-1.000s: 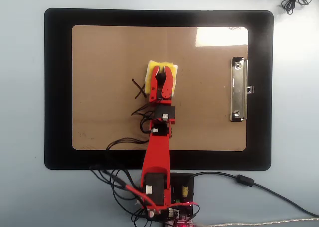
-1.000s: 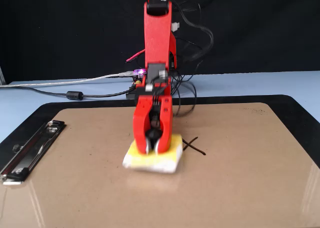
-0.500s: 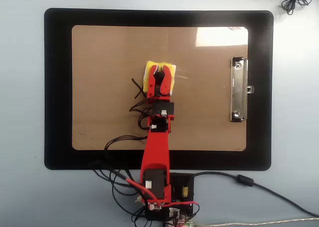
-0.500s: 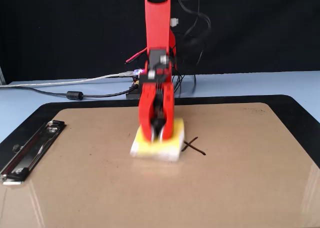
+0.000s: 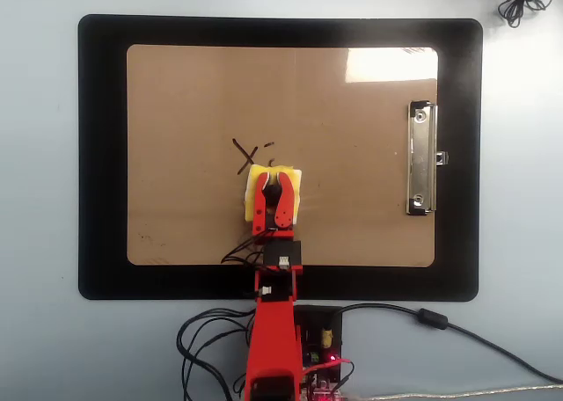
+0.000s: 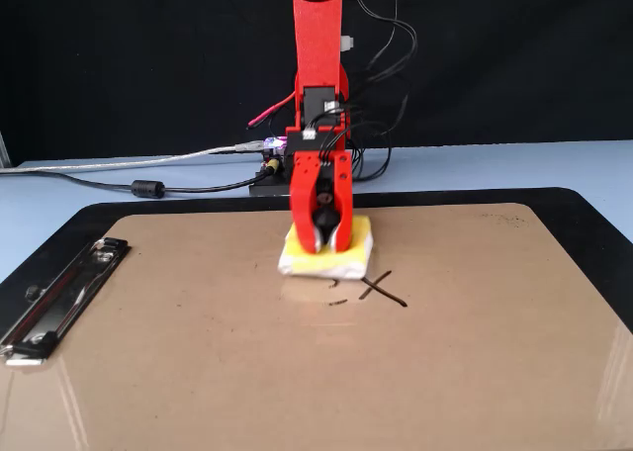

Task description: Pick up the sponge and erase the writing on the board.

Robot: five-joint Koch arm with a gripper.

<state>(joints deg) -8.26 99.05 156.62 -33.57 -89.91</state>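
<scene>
Claw (image 5: 274, 194) status: my two red jaws stand closed on the sponge (image 5: 291, 178) itself, pinching it so the flat underside can be pressed down on the board (image 5: 176, 84). From the fixed view the claw (image 6: 322, 241) points almost straight down; I judge that attitude suits wiping, since it loads the sponge (image 6: 358, 235) evenly. The sponge rests on the board on the side nearest my base.

Writing (image 5: 248, 155): what shows is a dark cross-shaped stroke and two small dashes just beyond the sponge's far edge, close to it but uncovered. In the fixed view the same marks (image 6: 381, 287) lie just in front of the sponge. I cannot tell whether more strokes are hidden beneath it.

Surroundings: the board lies centred on a black mat (image 5: 101, 155), its metal clip (image 5: 421, 159) well to the right in the overhead view, clear of the work.

Assessment: erasing is unfinished; the remaining marks call for a stroke outward over them.
</scene>
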